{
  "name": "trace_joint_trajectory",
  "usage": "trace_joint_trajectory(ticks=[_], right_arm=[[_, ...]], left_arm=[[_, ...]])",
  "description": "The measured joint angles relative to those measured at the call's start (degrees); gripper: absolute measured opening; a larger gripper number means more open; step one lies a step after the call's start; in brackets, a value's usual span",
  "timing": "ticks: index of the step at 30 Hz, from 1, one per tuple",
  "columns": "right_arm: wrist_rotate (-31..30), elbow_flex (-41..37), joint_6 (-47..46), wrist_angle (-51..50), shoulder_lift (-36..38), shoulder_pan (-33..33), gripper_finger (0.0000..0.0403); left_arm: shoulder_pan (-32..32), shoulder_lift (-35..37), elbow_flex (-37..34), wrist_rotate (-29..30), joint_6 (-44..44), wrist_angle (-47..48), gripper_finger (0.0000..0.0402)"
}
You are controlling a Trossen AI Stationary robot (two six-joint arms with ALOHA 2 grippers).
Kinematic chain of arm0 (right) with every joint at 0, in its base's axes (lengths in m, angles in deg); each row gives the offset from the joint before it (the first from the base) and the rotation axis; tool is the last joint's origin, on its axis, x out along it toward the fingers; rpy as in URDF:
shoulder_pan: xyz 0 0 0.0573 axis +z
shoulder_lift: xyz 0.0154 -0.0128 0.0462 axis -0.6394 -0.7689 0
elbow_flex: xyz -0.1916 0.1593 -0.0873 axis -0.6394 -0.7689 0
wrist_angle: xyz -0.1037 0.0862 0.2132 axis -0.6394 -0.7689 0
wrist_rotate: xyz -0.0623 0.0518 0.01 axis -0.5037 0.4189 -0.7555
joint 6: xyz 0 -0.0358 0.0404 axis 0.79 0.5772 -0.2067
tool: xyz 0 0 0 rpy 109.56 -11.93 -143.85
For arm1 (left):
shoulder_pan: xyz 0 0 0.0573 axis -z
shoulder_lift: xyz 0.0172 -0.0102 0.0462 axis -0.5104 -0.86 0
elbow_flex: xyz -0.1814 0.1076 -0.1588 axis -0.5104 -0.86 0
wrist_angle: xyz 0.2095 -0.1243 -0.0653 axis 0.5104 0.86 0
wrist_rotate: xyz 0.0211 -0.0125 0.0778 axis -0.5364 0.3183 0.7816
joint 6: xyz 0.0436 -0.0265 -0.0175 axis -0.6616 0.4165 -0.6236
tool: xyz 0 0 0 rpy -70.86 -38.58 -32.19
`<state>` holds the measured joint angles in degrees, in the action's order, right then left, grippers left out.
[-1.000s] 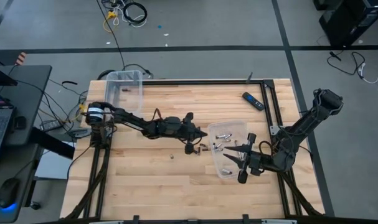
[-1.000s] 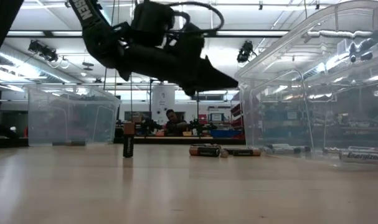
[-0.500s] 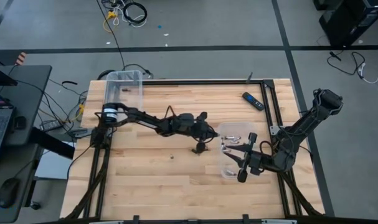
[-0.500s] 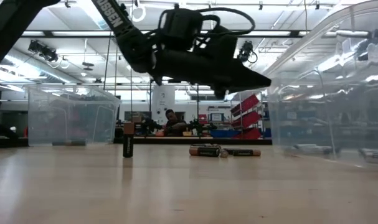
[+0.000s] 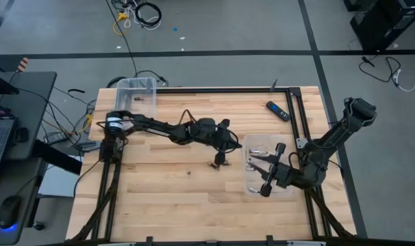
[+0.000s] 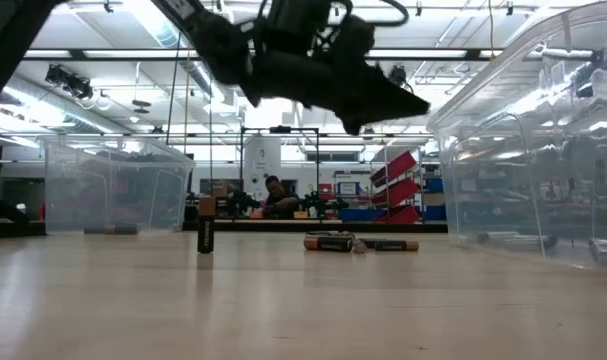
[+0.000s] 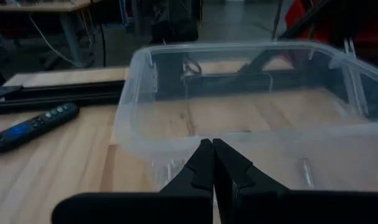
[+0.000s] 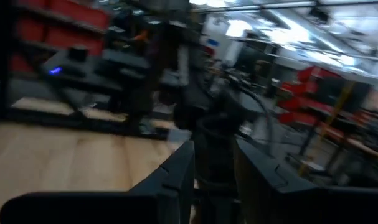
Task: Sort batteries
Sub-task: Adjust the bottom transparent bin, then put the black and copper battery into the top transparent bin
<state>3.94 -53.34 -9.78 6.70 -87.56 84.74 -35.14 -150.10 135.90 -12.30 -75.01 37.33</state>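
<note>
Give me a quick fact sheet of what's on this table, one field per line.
left hand: shut, nothing held, raised above mid-table beside the clear tub
right hand: at the clear tub, fingers part open; contact unclear
tub contents: several batteries
loose batteries: one upright, at least three lying on the table
second tub: at the far left corner
remote: near the far right edge
</note>
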Motion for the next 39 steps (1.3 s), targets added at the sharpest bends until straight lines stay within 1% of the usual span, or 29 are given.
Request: trace_joint_trajectory(ticks=[2, 3, 5, 9, 13, 16, 17, 20, 23, 27, 32, 34, 36, 37, 39], right_arm=[[-2.88, 0.02, 0.08, 1.56, 0.00, -0.68, 0.0099], [-3.37, 0.02, 0.16, 1.82, 0.00, -1.15, 0.0099], [-3.38, 0.43, 0.30, 1.57, 0.00, -2.40, 0.0099], [-2.99, 1.60, 1.69, 1.72, 0.04, -4.77, 0.0099], [-1.85, 2.32, 2.96, 1.74, 0.04, -6.30, 0.0099], [-0.33, 2.32, 2.93, 1.47, 0.04, -7.15, 0.0099], [0.15, 2.32, 2.66, 1.25, 0.04, -7.48, 0.0099], [1.62, 2.32, 2.16, 0.22, 0.02, -8.43, 0.0099], [2.47, 2.32, 0.89, -0.90, 0.00, -9.27, 0.0099], [4.38, 2.32, -0.60, -2.17, 0.00, -10.82, 0.0099], [7.48, 2.32, -2.60, -3.05, -0.02, -12.70, 0.0099], [8.04, 2.31, -3.94, -3.59, -0.07, -13.26, 0.0099], [8.88, 2.32, -5.68, -4.35, -0.07, -13.94, 0.0099], [9.09, 2.32, -6.37, -4.70, -0.08, -14.15, 0.0099], [9.61, 2.27, -7.43, -4.89, -0.10, -14.71, 0.0099]], left_arm=[[-0.10, 3.09, -0.04, -0.05, -2.32, 6.29, 0.0000], [-0.10, 4.65, 0.00, 0.16, -3.76, 9.00, 0.0000], [-0.03, 8.09, -0.02, 0.83, -6.50, 15.86, 0.0000], [0.83, 14.39, -0.02, 4.85, -10.26, 26.94, 0.0000], [2.01, 19.80, -0.06, 7.83, -13.11, 41.17, 0.0000], [3.47, 23.77, -0.47, 7.38, -17.48, 52.47, 0.0000], [4.01, 25.13, -1.28, 6.29, -19.37, 55.85, 0.0000], [5.47, 29.62, -5.35, 2.67, -21.75, 61.59, 0.0000], [7.00, 33.63, -10.36, 2.23, -16.97, 60.84, 0.0000], [9.14, 35.54, -18.02, 2.25, -8.72, 57.82, 0.0001], [10.69, 37.01, -27.18, 2.55, -4.24, 47.22, 0.0003], [11.41, 37.73, -30.55, 5.03, -3.34, 39.32, 0.0003], [12.19, 38.96, -33.84, 8.55, -2.27, 34.78, 0.0004], [12.64, 39.39, -34.99, 10.58, -1.97, 32.77, 0.0005], [13.22, 41.32, -37.89, 14.81, -0.65, 33.02, 0.0009]])
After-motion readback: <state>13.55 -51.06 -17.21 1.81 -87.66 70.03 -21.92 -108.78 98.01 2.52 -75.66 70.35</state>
